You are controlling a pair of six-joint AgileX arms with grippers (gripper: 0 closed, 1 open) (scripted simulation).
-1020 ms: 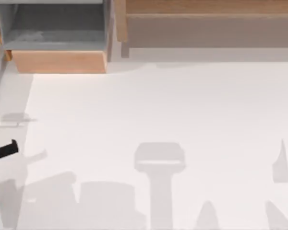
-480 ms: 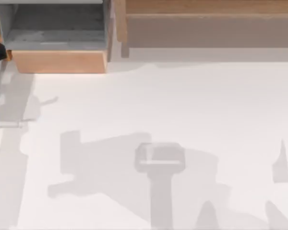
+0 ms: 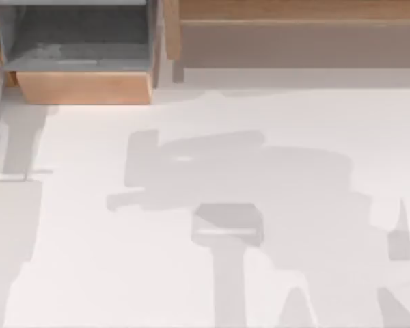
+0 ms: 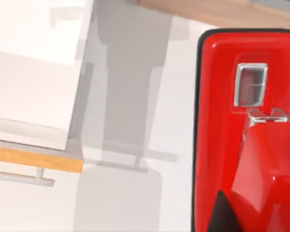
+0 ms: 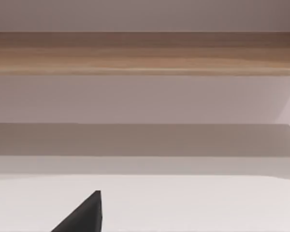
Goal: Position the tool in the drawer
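Tool: the tool [image 4: 246, 135] sits close under my left wrist camera, its glossy red body upright in that picture with a small silver-framed window near its top end; I judge it is carried by my left arm, lifted off the white table [image 3: 212, 287].
Left gripper: a dark sliver at the red body's lower edge may be a fingertip, but I cannot tell whether my fingers are spread or pinching the tool.
Right gripper: a black wedge [image 5: 84, 215] pokes into my right wrist view, likely 1 fingertip; I cannot tell how the fingers stand. This arm looks parked, facing the wide brown unit [image 5: 145, 50].
Drawer: the drawer [image 3: 82, 87] stands pulled out at the left of my left wrist view, a white box with an orange front edge and a bar handle.
Neighbour: the brown unit runs along the far edge, just beside a grey open compartment on its right.
Done: as I judge it, the pick-up and lift; the tool is off the table surface.
Left: carry the tool over the drawer's open box, lower it onto the white floor, release, withdraw.
Watch: the front panel and side walls; the long body must clear them on the way down.
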